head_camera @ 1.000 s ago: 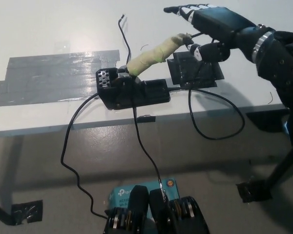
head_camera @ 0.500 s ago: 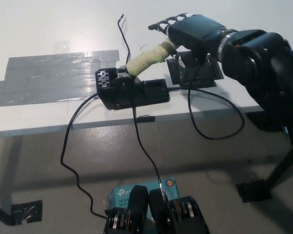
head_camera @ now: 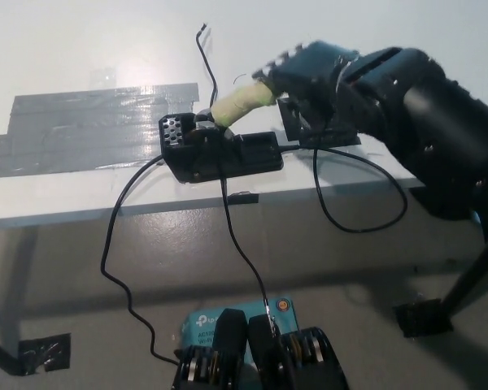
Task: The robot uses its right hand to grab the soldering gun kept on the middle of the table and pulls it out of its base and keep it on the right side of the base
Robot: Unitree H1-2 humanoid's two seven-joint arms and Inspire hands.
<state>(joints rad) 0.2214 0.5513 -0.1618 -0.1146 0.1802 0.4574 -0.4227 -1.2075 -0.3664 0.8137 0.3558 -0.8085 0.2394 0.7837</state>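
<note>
The soldering gun, its handle wrapped in yellowish tape, leans up and to the right out of its black base in the middle of the white table. My black right hand has come down over the upper end of the handle, and its fingers are still open. The gun's tip still sits in the base. My left hand is out of the picture.
A wide patch of grey tape lies left of the base. Under my right hand is a black patch. Black cables hang over the table's front edge. A thin wire lies behind the base, and a teal box is on the floor.
My right hand was open above and right of the handle. It has moved left and down over the handle's upper end and is still open. The gun and base have not moved.
</note>
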